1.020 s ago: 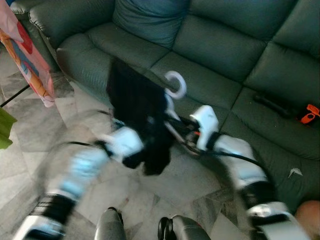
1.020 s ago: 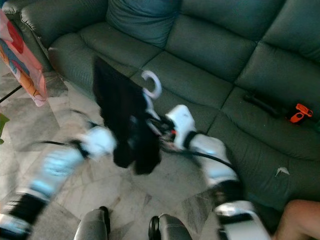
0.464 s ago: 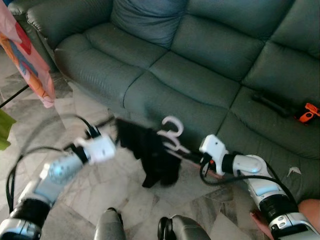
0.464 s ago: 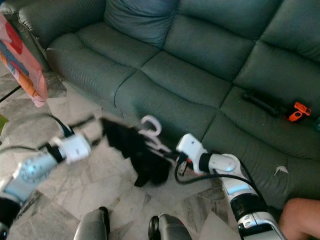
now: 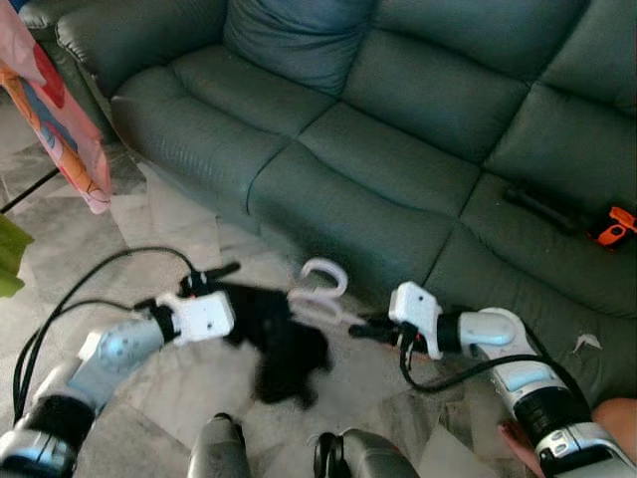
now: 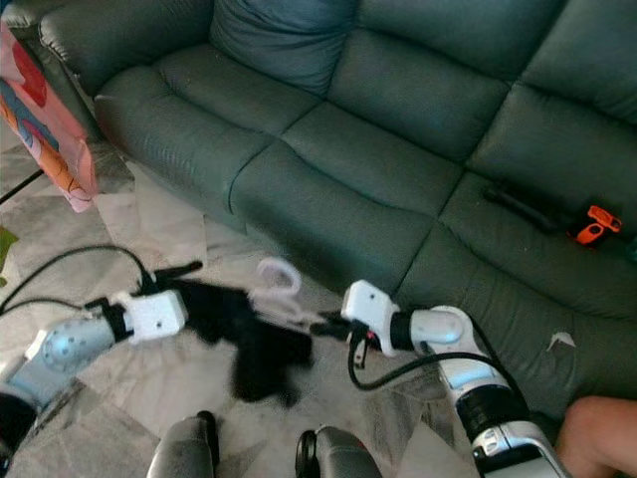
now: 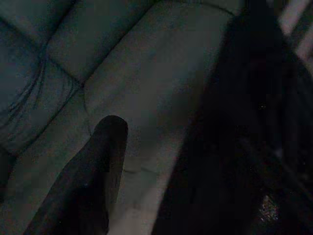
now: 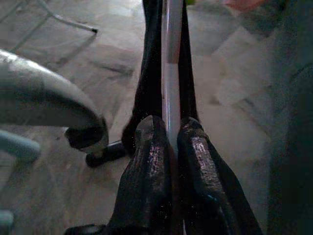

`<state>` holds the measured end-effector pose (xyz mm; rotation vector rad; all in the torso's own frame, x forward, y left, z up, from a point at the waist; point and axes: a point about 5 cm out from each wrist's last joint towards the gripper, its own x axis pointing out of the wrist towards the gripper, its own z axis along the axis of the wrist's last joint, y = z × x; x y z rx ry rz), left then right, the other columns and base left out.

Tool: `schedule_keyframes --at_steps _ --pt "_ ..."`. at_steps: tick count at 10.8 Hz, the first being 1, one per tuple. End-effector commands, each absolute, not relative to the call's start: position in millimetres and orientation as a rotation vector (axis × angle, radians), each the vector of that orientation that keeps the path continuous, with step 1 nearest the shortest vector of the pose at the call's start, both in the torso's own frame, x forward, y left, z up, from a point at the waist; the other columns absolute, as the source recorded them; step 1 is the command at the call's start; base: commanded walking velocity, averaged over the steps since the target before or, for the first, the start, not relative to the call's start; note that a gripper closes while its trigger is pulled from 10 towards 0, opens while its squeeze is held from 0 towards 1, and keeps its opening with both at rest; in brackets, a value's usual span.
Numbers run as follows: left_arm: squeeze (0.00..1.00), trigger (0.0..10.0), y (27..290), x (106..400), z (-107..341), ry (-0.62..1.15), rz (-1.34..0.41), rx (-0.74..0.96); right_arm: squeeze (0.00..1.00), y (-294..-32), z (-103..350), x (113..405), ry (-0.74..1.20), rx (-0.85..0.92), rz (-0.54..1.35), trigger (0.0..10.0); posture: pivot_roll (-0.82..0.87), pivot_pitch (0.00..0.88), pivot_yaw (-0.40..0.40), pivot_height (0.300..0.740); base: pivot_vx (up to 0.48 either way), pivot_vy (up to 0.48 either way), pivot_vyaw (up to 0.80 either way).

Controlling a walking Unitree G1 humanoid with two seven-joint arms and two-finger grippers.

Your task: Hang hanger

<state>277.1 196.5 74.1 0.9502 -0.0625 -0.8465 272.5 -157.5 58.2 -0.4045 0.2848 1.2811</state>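
A white hanger (image 5: 323, 284) with its hook up carries a black garment (image 5: 284, 344) low over the marble floor, in front of the sofa. My right gripper (image 5: 366, 327) is shut on the hanger's thin arm, and the wrist view has both fingers pressed on the white bar (image 8: 168, 73). From the left, my left gripper (image 5: 227, 284) reaches to the garment's edge and stands open. One finger (image 7: 93, 171) is apart from the dark cloth (image 7: 244, 147), and the other is hidden by it.
A dark green sofa (image 5: 398, 149) spans the back, with a black object (image 5: 542, 209) and an orange tool (image 5: 617, 224) on its right seat. Pink patterned fabric (image 5: 60, 119) hangs at the left. A person's knee (image 5: 617, 423) shows at the lower right. Black cables (image 5: 90, 279) loop over the floor.
The hanger and garment have come down a little over the floor. Both arms have lowered, and the left gripper has closed in on the garment.
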Motion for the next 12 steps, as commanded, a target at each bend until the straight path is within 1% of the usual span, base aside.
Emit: schedule_keyframes --at_steps 1,2,3,4,5,7,10,12 --pt "0.00 10.0 190.7 276.2 69.2 -0.050 -0.880 0.954 0.00 -154.8 71.2 276.6 0.230 -0.467 1.345 10.0 0.02 0.158 -0.088 0.740 0.000 0.000 0.00" --pt "0.00 10.0 184.0 276.2 67.1 -0.055 -0.894 0.938 0.00 -154.5 71.8 277.8 0.230 -0.517 1.371 10.0 0.02 0.153 -0.085 0.740 0.000 0.000 0.00" --pt "0.00 10.0 182.6 273.7 63.8 -0.044 -0.919 0.934 0.00 -153.9 72.4 278.7 0.223 -0.529 1.376 10.0 0.02 0.154 -0.088 0.740 0.000 0.000 0.00" --pt "0.00 0.0 185.9 268.9 56.5 0.004 -0.966 0.932 0.00 -153.0 74.1 279.4 0.211 -0.545 1.383 10.0 0.02 0.156 -0.086 0.740 0.000 0.000 0.00" --pt "0.00 0.0 189.8 267.6 52.1 0.045 -0.977 0.935 0.00 -152.7 74.3 279.3 0.207 -0.545 1.385 10.0 0.02 0.157 -0.082 0.740 0.000 0.000 0.00" --pt "0.00 0.0 192.0 269.2 50.4 0.070 -0.975 0.931 0.00 -152.3 73.4 279.0 0.197 -0.552 1.385 10.0 0.02 0.159 -0.082 0.740 0.000 0.000 0.00" --pt "0.00 0.0 196.2 269.3 44.2 0.162 -1.022 0.914 0.00 -151.4 71.9 278.3 0.192 -0.568 1.392 10.0 0.02 0.158 -0.080 0.740 0.000 0.000 0.00" --pt "0.00 0.0 198.3 269.8 43.7 0.183 -1.030 0.916 0.00 -151.4 71.5 278.6 0.190 -0.584 1.396 10.0 0.02 0.160 -0.080 0.740 0.000 0.000 0.00"
